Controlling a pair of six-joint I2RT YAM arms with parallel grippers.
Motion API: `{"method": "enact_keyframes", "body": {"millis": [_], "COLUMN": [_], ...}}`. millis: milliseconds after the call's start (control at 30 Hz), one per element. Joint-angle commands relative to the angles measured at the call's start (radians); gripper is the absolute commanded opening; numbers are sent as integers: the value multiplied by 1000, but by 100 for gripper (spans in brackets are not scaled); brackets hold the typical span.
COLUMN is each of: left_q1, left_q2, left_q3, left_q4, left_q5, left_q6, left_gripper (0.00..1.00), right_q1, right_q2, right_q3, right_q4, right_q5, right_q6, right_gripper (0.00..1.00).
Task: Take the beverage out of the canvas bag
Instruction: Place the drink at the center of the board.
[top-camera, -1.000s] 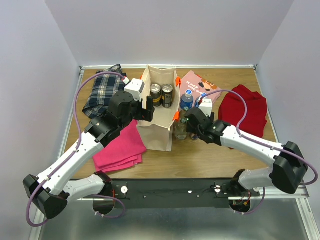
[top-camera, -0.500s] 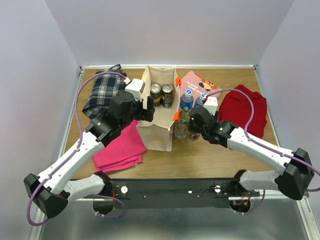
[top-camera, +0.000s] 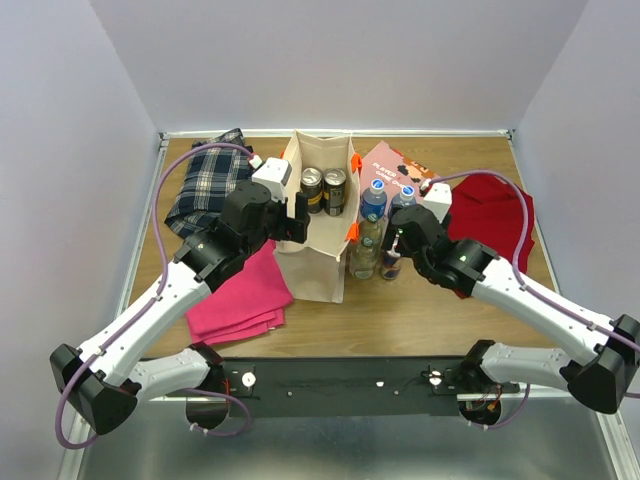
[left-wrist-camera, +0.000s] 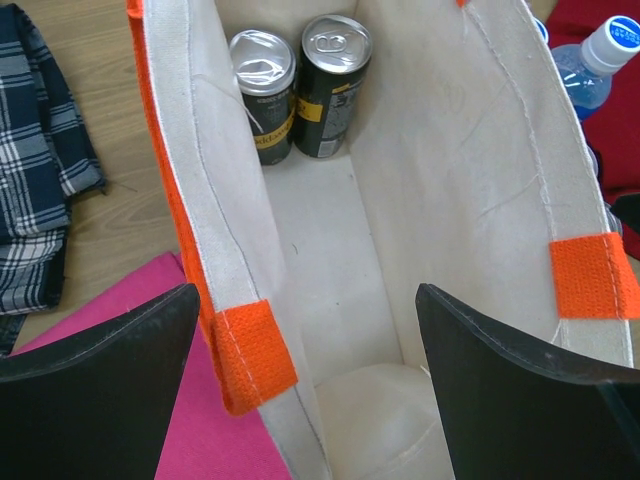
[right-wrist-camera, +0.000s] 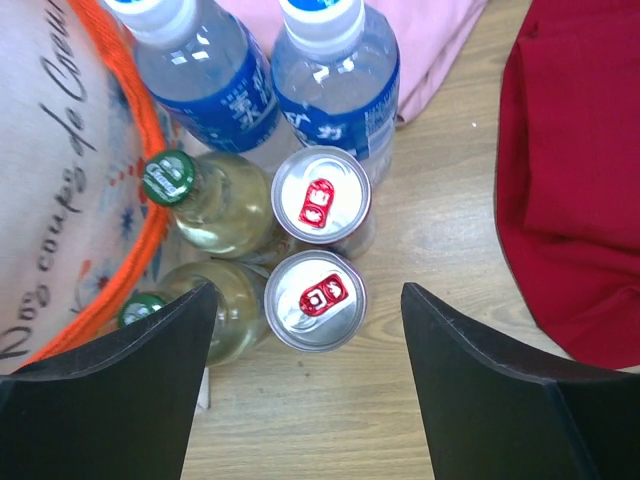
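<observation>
The beige canvas bag with orange handles stands open at the table's middle. Two dark beverage cans stand upright at its far end. My left gripper is open and straddles the bag's left wall: one finger is outside over the pink cloth, the other inside. Right of the bag, my right gripper hangs open just above a red-tabbed can standing on the table, touching nothing.
Beside that can stand a second red-tabbed can, two green-capped glass bottles and two blue-labelled water bottles. A red cloth lies right, a pink cloth and plaid cloth left, a printed pink cloth behind.
My right gripper has opened wider and risen back from the can it set down beside the bottles. The left arm and the bag have stayed put.
</observation>
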Motion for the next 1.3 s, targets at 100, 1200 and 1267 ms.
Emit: {"method": "enact_keyframes", "body": {"millis": [100,1200,1267], "left_q1": [1,5,5], "left_q2": [-51,38,42], "left_q3": [-17,22,17], "left_q4": [19,-93,-87], "left_q5": [-110,-232,-213], "left_q6": [-18,-73,-72], "left_gripper": [99,99,98], "right_q1": [-3,-1,-3], "right_q2": [-29,139,153], "right_q3": [82,424,457], "right_q4": [-41,2,-3], "right_q5": [57,-238,-246], "right_q6": [2,-251,-265], "right_gripper": [83,85,83]}}
